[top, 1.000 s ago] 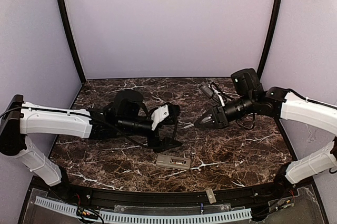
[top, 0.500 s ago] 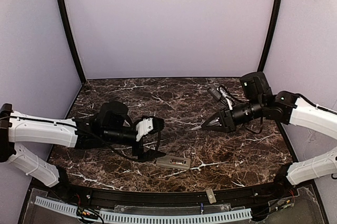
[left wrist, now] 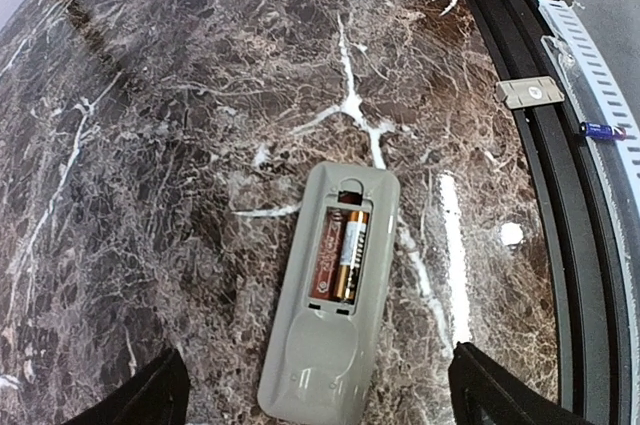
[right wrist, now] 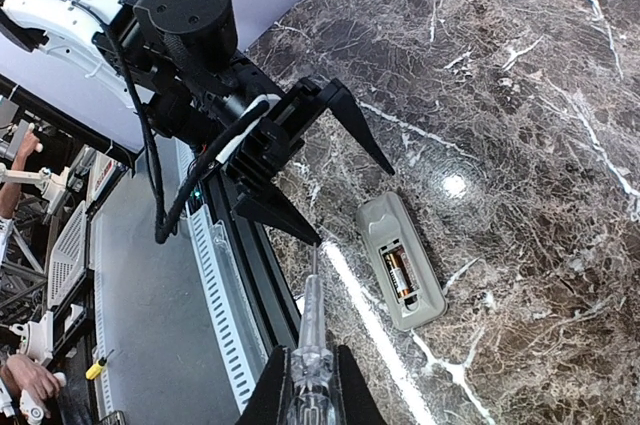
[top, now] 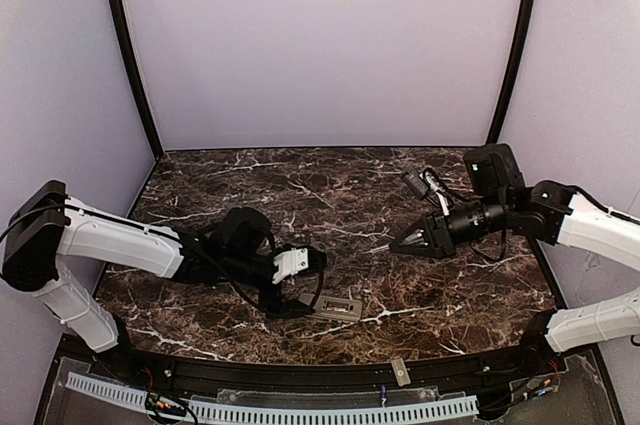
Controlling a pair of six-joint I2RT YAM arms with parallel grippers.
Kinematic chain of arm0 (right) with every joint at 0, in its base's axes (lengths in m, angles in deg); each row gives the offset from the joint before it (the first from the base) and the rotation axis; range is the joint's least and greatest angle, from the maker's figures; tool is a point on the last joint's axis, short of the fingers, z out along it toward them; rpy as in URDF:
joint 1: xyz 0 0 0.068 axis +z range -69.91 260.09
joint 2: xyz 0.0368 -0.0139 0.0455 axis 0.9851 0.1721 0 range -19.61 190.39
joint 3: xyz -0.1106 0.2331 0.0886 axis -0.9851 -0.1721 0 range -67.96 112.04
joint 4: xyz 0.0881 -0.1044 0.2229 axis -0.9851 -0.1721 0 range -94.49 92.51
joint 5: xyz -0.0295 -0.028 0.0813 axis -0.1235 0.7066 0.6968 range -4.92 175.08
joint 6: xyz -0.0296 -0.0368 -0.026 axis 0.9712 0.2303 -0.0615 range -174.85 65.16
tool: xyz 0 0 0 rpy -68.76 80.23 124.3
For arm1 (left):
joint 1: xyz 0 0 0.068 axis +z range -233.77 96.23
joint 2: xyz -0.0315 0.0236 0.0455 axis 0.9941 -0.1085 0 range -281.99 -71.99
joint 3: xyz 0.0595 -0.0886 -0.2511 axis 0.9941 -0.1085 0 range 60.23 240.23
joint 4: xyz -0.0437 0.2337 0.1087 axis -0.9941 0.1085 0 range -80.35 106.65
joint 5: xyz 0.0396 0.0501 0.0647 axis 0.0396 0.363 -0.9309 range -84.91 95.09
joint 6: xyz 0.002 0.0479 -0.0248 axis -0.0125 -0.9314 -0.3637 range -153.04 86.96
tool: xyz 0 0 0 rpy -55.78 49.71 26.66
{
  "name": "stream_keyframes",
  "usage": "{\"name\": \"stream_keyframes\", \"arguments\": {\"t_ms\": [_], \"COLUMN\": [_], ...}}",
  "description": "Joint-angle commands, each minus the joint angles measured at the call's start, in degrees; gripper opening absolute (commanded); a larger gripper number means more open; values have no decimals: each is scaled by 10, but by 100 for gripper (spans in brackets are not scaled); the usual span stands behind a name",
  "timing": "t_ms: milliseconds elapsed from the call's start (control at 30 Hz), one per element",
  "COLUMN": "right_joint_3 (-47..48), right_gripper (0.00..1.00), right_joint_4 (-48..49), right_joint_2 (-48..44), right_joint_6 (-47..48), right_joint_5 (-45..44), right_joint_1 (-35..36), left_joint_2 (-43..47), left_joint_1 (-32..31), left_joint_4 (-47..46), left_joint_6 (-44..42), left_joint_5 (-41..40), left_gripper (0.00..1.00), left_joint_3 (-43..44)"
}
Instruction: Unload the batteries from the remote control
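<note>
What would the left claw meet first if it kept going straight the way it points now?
Most likely the remote control, lying back-up just ahead between the open fingers, batteries in its recess. How low the left claw sits is unclear.

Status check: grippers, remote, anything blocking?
Left gripper open, hovering over remote. Right gripper shut on screwdriver, standing off. Batteries seated, cover off; nothing blocking them.
</note>
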Motion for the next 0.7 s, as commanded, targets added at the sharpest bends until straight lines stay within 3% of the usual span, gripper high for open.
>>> {"name": "stream_keyframes", "arguments": {"t_ms": [0,667], "right_joint_3": [-12,-31], "right_gripper": [0,0], "right_joint_4": [3,-7], "right_joint_2": [-13,-30], "right_joint_6": [-3,10], "right_joint_5": [-9,-12], "right_joint_1": [1,1], "left_joint_2": [-26,-132], "left_joint_1": [3,2], "left_joint_4": [-13,-14], "left_joint_6": [-27,-82], "left_joint_5": [25,52], "left_gripper": [90,80], "left_joint_3": [10,56]}}
